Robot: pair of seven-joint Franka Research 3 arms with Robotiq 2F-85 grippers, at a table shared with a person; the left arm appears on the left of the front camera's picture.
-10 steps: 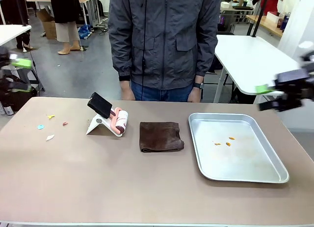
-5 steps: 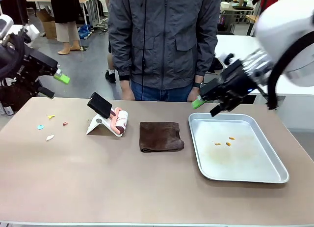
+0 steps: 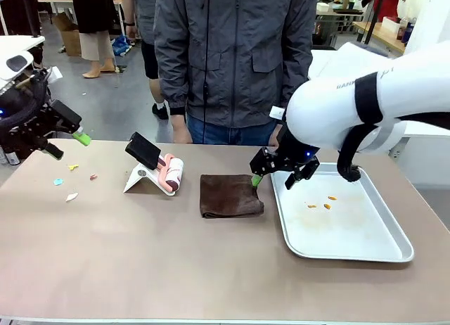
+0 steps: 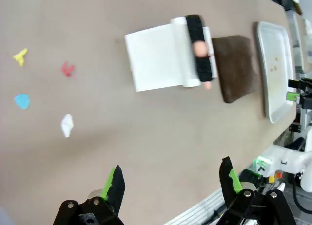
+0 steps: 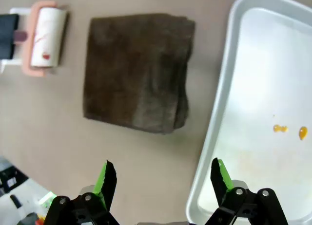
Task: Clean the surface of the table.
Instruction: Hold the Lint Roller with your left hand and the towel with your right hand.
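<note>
The silver tray [image 3: 351, 249], lower right, is holding orange crumbs [image 3: 327, 206]. The right gripper [image 3: 281, 176] is hovering spread over its left rim. The left gripper [image 3: 67, 145] is hanging spread at the upper-left edge of the table [image 3: 176, 269], which is lying open across the lower frame.

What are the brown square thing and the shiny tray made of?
The brown cloth looks like soft fabric, maybe towelling: it's folded, fuzzy and matte, with floppy edges. The tray looks like metal, probably aluminium or steel: it's silver and smooth, and its raised rim catches the light.
</note>
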